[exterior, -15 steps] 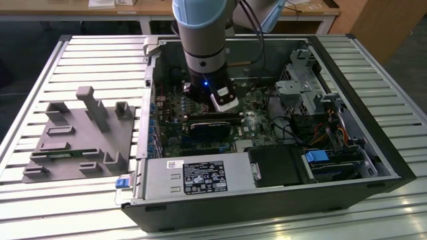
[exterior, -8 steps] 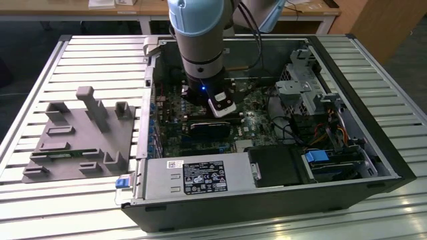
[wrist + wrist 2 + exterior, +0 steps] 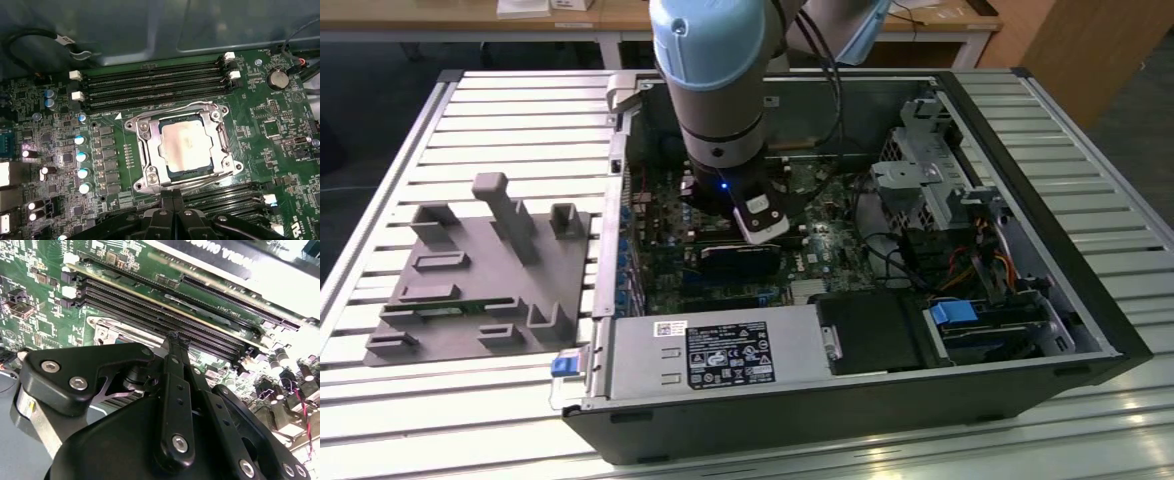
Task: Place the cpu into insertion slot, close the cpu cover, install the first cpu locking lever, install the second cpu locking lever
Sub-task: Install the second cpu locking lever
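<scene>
Open PC case on a slatted metal table [image 3: 427, 400]. Nearest edge of the case: a grey power supply [image 3: 707, 352] with a label, and a blue-tabbed drive bay [image 3: 974, 325] toward the exterior view's right. A grey moulded fixture tray [image 3: 480, 275] lies on the table at the exterior view's left, outside the case.

Beyond the power supply lies the green motherboard [image 3: 834, 250]. The arm [image 3: 714, 70] reaches down into the case over it, a blue light lit at the wrist.

Gripper [image 3: 174, 202] — black fingers pressed together with nothing between them, tips poised just at the edge of the insertion slot [image 3: 181, 146] in the first wrist view. In the second wrist view the closed fingertips [image 3: 176, 340] sit just short of the long black memory slots [image 3: 165, 310].

The cpu [image 3: 185, 145], pale silver-beige top, sits in the insertion slot. The cpu cover [image 3: 150, 150] — silvery frame — lies down flat around the chip. A thin wire locking lever [image 3: 200, 181] runs along the slot edge nearest the fingers; I cannot tell whether it is latched.
</scene>
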You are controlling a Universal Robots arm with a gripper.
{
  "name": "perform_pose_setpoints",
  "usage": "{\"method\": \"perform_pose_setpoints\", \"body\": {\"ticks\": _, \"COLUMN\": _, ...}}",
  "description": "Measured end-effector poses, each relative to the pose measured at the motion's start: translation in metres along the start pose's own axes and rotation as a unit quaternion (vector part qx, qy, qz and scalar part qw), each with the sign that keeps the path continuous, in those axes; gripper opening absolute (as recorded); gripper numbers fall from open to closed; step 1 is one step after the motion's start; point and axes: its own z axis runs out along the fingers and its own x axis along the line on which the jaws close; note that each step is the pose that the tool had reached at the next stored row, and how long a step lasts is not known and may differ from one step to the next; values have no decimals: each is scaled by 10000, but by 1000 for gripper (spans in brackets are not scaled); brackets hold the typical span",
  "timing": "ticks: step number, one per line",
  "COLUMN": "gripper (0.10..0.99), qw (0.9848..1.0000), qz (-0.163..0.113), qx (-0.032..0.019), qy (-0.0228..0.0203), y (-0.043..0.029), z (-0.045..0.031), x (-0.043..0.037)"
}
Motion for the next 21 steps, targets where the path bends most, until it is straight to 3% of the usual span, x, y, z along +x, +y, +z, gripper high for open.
{"method": "perform_pose_setpoints", "body": {"ticks": 5, "gripper": 106, "qw": 10000, "qz": 10, "qx": -81, "qy": 14, "y": -35, "z": 10, "x": 37}}
{"method": "perform_pose_setpoints", "body": {"ticks": 14, "gripper": 106, "qw": 9999, "qz": 13, "qx": -139, "qy": 26, "y": -55, "z": 42, "x": 102}}
{"method": "perform_pose_setpoints", "body": {"ticks": 21, "gripper": 106, "qw": 9999, "qz": 15, "qx": -146, "qy": 27, "y": -46, "z": 55, "x": 122}}
